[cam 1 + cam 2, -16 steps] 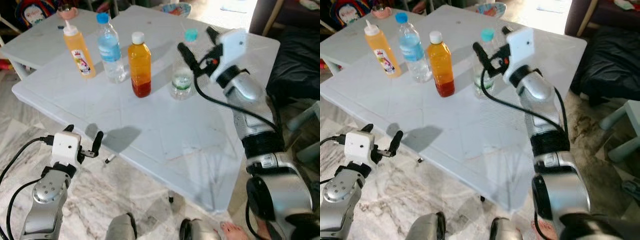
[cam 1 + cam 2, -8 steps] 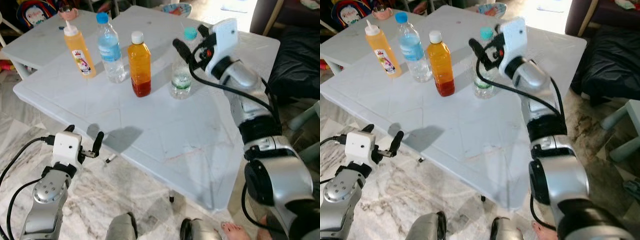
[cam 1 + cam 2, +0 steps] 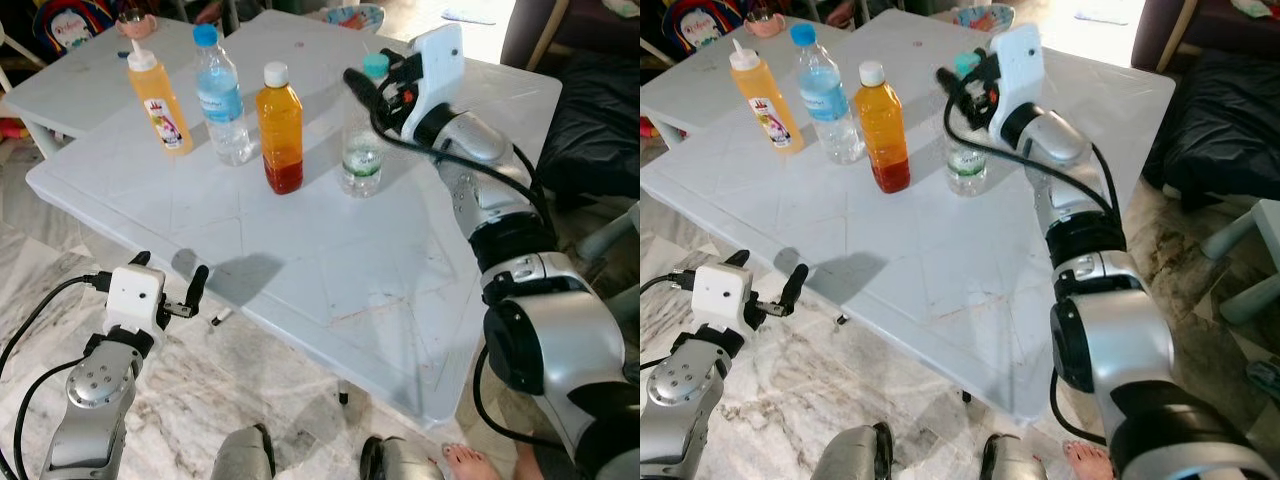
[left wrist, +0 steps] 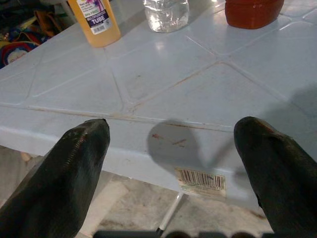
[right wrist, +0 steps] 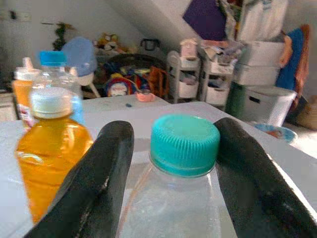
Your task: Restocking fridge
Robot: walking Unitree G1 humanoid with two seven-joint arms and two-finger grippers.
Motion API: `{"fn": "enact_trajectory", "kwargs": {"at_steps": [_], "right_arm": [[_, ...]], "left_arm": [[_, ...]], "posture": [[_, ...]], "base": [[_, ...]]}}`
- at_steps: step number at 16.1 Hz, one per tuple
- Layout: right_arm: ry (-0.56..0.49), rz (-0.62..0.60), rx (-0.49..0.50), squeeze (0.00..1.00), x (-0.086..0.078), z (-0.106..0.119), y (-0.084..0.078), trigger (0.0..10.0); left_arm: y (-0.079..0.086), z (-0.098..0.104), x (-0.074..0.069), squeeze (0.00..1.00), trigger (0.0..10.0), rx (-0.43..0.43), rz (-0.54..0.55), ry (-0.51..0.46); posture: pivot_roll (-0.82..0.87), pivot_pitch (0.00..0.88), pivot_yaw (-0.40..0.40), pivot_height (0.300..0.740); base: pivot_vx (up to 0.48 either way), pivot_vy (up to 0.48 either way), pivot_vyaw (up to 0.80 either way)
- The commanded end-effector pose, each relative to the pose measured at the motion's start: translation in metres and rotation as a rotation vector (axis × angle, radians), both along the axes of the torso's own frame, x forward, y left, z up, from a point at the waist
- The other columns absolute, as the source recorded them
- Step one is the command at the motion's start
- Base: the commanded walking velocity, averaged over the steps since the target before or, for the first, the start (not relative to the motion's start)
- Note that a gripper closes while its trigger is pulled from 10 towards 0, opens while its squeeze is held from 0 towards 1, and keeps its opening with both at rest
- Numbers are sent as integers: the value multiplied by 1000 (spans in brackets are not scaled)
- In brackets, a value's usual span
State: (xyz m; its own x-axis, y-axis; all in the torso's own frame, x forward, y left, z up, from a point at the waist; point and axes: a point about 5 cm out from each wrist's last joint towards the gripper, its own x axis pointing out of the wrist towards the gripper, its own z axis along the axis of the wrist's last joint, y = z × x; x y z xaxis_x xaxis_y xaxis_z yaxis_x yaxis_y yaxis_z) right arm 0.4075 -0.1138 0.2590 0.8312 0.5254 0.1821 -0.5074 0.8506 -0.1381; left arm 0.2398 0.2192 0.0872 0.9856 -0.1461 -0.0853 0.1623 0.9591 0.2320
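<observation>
Four bottles stand on the white table (image 3: 330, 270): a yellow squeeze bottle (image 3: 158, 100), a blue-capped water bottle (image 3: 222, 100), an orange juice bottle (image 3: 280, 130) and a clear bottle with a teal cap (image 3: 362, 150). My right gripper (image 3: 372, 72) is open at the clear bottle's top. In the right wrist view its fingers (image 5: 106, 173) stand on either side of the teal cap (image 5: 184, 144), the jaws not closed on it. Low in front of the table's near edge, my left gripper (image 3: 170, 265) hangs open and holds nothing.
A patterned bowl (image 3: 350, 16) sits at the table's far edge. A second white table (image 3: 70, 80) with a pink cup (image 3: 135, 22) stands back left. Dark fabric (image 3: 590, 120) lies at the right. A person's toes (image 3: 465, 462) rest on the marble floor near my feet.
My right gripper has swung left and forward from beside the clear bottle until its fingers flank the teal cap. The left arm and the bottles have not moved.
</observation>
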Motion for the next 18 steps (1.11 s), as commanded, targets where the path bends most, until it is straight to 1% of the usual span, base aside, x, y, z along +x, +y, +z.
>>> {"fn": "enact_trajectory", "kwargs": {"at_steps": [1,3,4,7,8,10,12,13,14,16,17,18], "right_arm": [[15,-23,18,0,3,6,-2,0],[72,-69,28,0,6,1,-9,0],[85,-72,46,0,6,0,-11,0],[79,-50,53,0,5,1,-14,0],[78,-40,38,0,4,-1,-14,0],[85,-49,26,0,3,-4,-15,0],[71,-68,43,0,-1,-5,-18,0],[25,-98,20,0,-7,-7,-20,0],[-78,-100,-24,0,-24,-10,-16,0],[-116,-104,-9,0,-38,-14,-13,0],[-142,-134,33,0,-54,-22,-11,4431],[-145,-162,60,0,-64,-28,-11,9255]], "left_arm": [[2,-2,-3,0,10000,19,-10,20],[1,-3,-2,0,10000,19,-17,24],[1,-3,-2,0,10000,18,-19,26],[-1,-5,-2,0,10000,15,-31,34],[-2,-5,-2,0,10000,15,-34,36],[-2,-6,-1,0,10000,18,-35,37],[-3,-7,2,0,10000,31,-10,49],[-4,-8,4,0,10000,34,15,52],[-7,-8,6,0,10000,18,27,48],[-9,-9,7,0,10000,0,36,44],[-12,-10,9,0,10000,-20,40,42],[-14,-10,10,0,10000,-33,41,40]], "posture": [[167,131,48,740],[165,130,47,740],[164,129,48,740],[160,126,47,740],[158,124,46,740],[155,116,46,740],[149,108,43,740],[141,104,36,740],[131,100,31,740],[118,89,19,740],[111,80,13,740],[109,72,9,740]], "base": [[0,0,0],[0,0,0],[0,0,0],[0,0,0],[0,0,0],[0,0,0],[0,0,0],[0,0,0],[0,0,0],[0,0,0],[0,0,0],[0,0,0]]}}
